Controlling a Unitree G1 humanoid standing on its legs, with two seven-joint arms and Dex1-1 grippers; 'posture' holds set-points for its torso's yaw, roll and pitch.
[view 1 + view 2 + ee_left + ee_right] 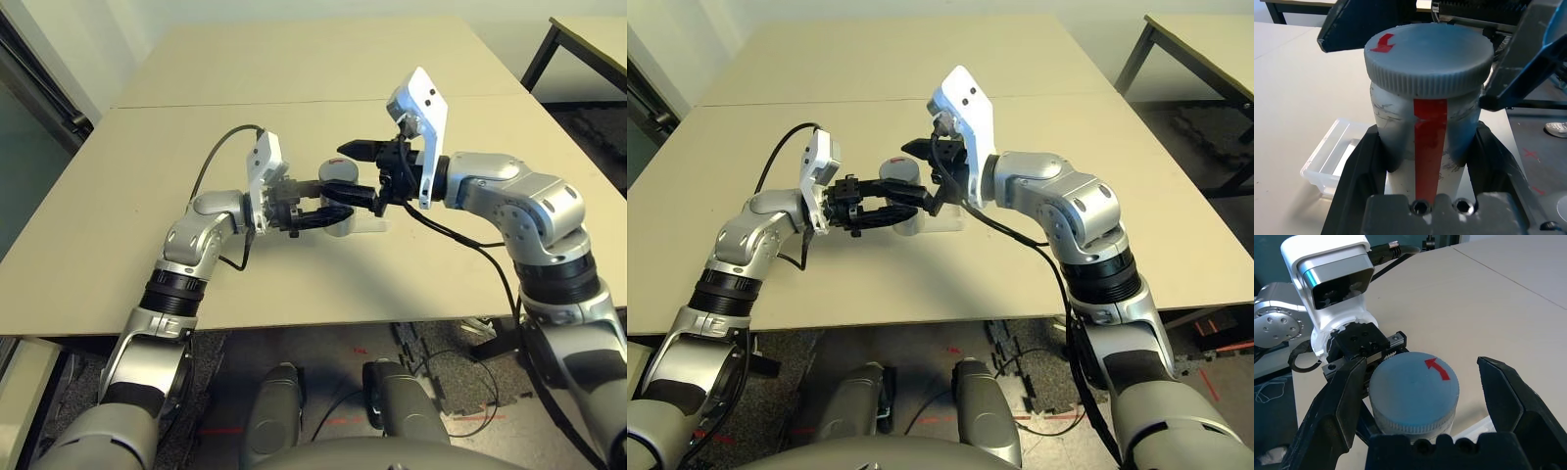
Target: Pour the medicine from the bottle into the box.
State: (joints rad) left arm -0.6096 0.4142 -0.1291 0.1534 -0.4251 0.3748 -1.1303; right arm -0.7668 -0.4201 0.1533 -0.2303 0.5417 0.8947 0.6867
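Left tool (328,211) clamped round small silver-grey red-striped bottle (1425,142), upright over beige table (147,196). Round grey cap (1413,389) on. My right tool (1415,396) wide open astride cap. Clear plastic box (1334,159) just beside. Uncapping step; next I close, twist off.

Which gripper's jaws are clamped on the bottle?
The left gripper: its jaws press both sides of the bottle. The right gripper has jaws spread wide around the cap, not touching it.

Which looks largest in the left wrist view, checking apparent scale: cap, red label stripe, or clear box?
1. Cap, largest, though it sits nearest the camera.
2. Clear box, partly hidden behind the bottle.
3. Red label stripe, narrowest; close to the box, so unsure.
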